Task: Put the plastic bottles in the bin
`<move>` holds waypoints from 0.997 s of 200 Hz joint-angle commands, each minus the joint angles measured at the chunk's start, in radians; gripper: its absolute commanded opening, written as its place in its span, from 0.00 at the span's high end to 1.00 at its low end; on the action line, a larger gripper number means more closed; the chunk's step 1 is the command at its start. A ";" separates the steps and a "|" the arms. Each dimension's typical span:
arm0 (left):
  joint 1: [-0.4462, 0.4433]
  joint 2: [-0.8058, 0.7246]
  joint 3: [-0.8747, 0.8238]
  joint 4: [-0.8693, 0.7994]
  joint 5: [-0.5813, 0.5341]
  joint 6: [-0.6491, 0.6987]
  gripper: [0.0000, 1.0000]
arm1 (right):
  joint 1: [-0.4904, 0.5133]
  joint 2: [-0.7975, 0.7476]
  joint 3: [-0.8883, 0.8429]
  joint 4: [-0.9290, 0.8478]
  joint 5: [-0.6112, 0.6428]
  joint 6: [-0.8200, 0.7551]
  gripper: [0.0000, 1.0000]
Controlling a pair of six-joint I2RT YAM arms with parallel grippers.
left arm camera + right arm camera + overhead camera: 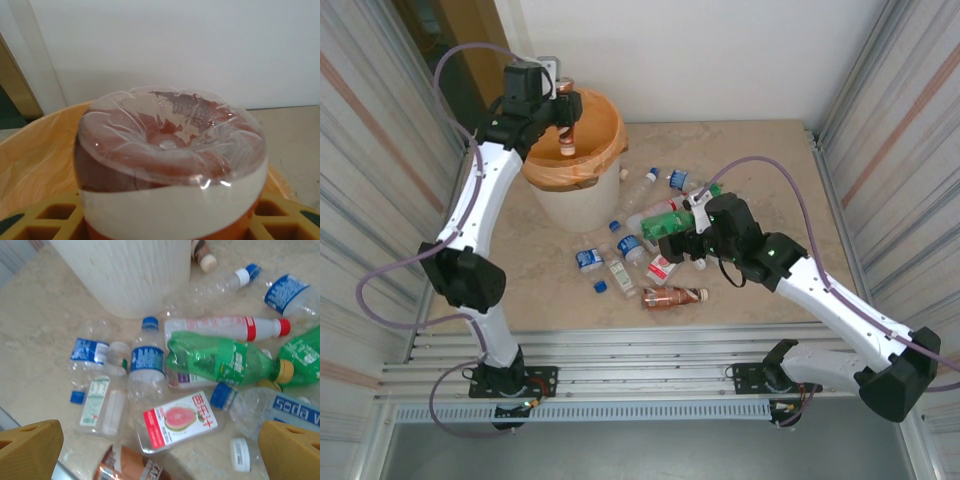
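We note left gripper [564, 118] clenched on brown bottle [170, 150] over bin [570, 205]; right gripper [160, 447] released. Right wrist reads "Soda", blue label [297, 410].

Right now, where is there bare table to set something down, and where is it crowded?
Bare table: far right, behind the plastic bottles, and near left of the bin. Crowded: right of the bin, under the right end effector.

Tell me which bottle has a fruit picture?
The clear bottle with the red-and-white label, lying beside the green bottle; its label shows a cut pink fruit.
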 commanded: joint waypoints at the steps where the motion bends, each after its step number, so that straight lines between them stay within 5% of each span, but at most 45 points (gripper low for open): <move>1: 0.007 0.031 0.045 -0.046 -0.032 0.028 0.70 | 0.033 0.018 0.017 -0.119 0.045 -0.035 0.02; 62: 0.011 0.088 0.044 -0.072 -0.041 0.031 0.52 | 0.176 0.088 -0.006 -0.232 0.110 -0.044 0.02; 199: 0.015 -0.006 0.039 -0.093 0.014 0.025 0.12 | 0.241 0.213 -0.105 -0.169 0.003 -0.073 0.02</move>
